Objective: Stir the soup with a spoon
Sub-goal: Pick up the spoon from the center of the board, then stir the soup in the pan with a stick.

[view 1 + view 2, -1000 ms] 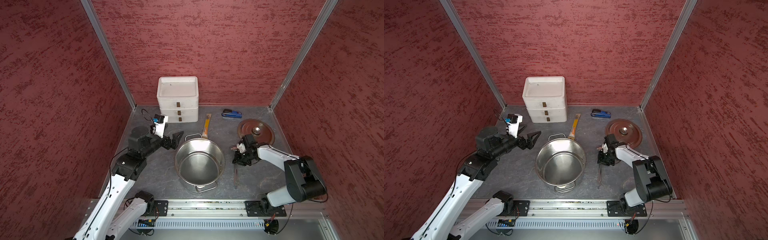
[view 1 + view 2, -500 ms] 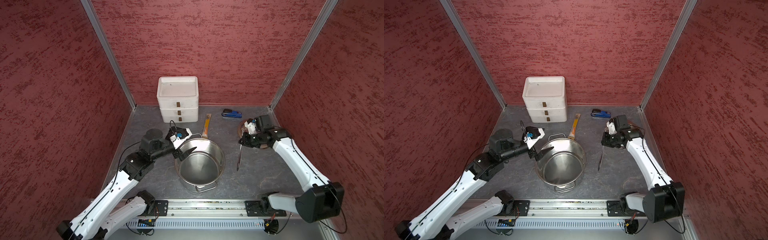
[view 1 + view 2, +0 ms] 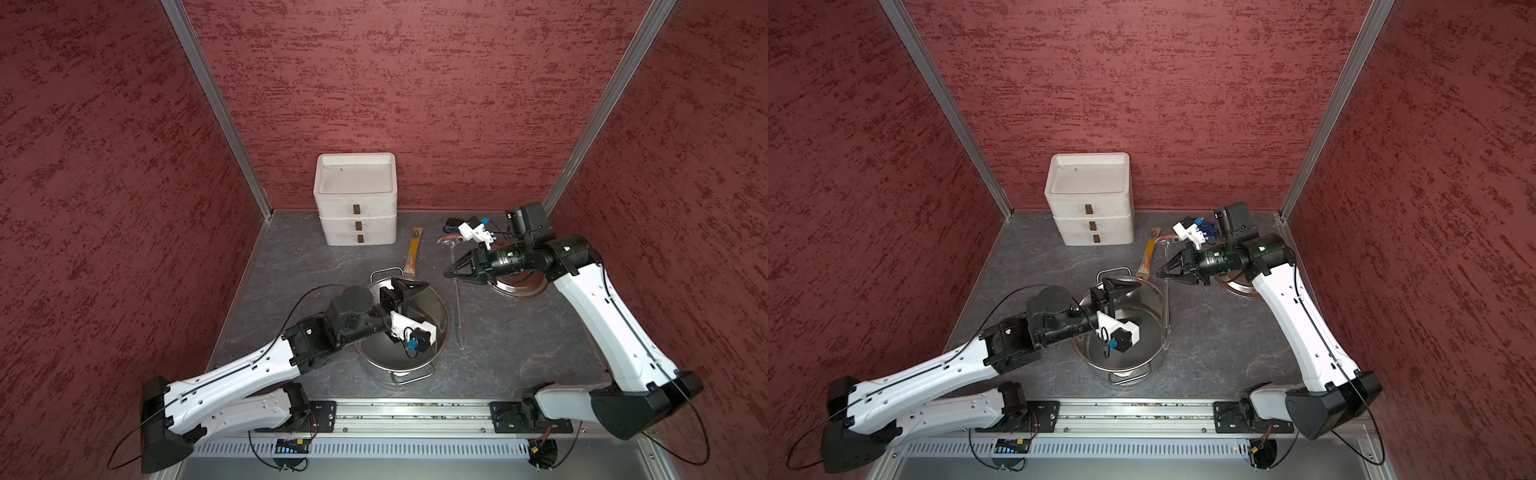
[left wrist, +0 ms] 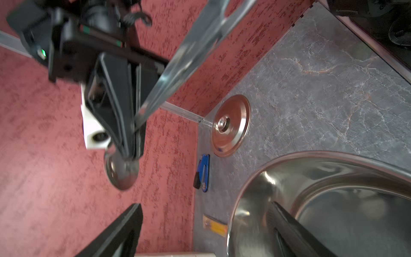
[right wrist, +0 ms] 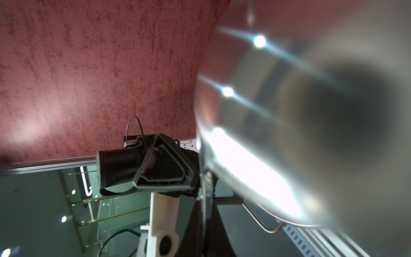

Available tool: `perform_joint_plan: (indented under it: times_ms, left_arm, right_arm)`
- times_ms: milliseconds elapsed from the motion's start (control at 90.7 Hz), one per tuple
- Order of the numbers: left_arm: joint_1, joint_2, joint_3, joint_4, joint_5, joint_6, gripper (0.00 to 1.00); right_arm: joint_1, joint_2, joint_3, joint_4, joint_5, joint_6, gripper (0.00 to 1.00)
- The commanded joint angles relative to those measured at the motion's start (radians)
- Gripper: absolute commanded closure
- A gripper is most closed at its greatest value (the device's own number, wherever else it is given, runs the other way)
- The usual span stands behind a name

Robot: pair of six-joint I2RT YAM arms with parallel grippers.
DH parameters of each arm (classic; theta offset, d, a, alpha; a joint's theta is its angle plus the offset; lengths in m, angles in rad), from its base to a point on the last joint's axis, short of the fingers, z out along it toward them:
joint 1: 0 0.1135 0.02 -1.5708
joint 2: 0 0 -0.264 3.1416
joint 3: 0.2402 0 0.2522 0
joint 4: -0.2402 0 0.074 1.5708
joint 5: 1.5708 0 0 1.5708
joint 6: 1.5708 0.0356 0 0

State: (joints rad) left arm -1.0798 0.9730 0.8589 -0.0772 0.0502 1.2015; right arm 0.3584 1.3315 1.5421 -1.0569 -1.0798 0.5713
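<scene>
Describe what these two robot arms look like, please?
The left arm and right arm match: white shells, black joints and bases, a thin black cable looping alongside each. The left end effector and right end effector are black, each with two tapering triangular fingers beside a white camera bracket. The right wrist cylinder carries small white lettering.

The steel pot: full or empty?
Empty. Inside the pot only bare shiny steel shows in both top views, no liquid; the lid lies off to one side.
</scene>
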Motion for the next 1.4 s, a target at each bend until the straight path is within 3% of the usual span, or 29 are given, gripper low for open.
perform_joint_plan:
  times_ms: [0,309,419,661,705,827,992,1069,1124,1245,1389]
  left_arm:
    - [-0.080,0.005,-0.027,0.193,-0.039,0.115,0.15]
    - [-0.204,0.021,-0.004,0.279,-0.062,0.148,0.34]
    - [-0.213,0.009,0.001,0.244,-0.051,0.154,0.50]
    - [-0.215,0.010,0.009,0.283,-0.054,0.136,1.00]
    - [-0.215,0.008,0.009,0.300,-0.054,0.129,1.00]
    - [-0.217,-0.019,0.007,0.360,-0.082,0.059,1.00]
    - [-0.217,-0.101,0.051,0.320,-0.226,-0.144,1.00]
    - [-0.215,-0.156,0.089,0.222,-0.299,-0.292,1.00]
    - [-0.215,-0.194,0.124,0.093,-0.337,-0.405,1.00]
    - [-0.213,-0.253,0.194,-0.220,-0.412,-0.649,1.00]
    - [-0.214,-0.280,0.230,-0.474,-0.399,-0.921,1.00]
  right_arm:
    - [0.017,-0.042,-0.047,0.200,-0.092,0.210,1.00]
    - [0.101,-0.023,-0.088,0.235,-0.047,0.255,1.00]
    - [0.110,-0.016,-0.085,0.245,-0.042,0.269,1.00]
    - [0.133,-0.010,-0.086,0.246,-0.026,0.277,1.00]
    - [0.133,-0.010,-0.086,0.248,-0.022,0.277,1.00]
    - [0.134,-0.022,-0.091,0.256,0.005,0.291,0.82]
    - [0.136,-0.112,-0.108,0.258,0.181,0.285,0.26]
    - [0.135,-0.195,-0.146,0.264,0.283,0.284,0.13]
    - [0.134,-0.254,-0.173,0.248,0.361,0.278,0.08]
    - [0.136,-0.378,-0.219,0.147,0.569,0.250,0.07]
    - [0.134,-0.467,-0.245,0.025,0.800,0.178,0.07]
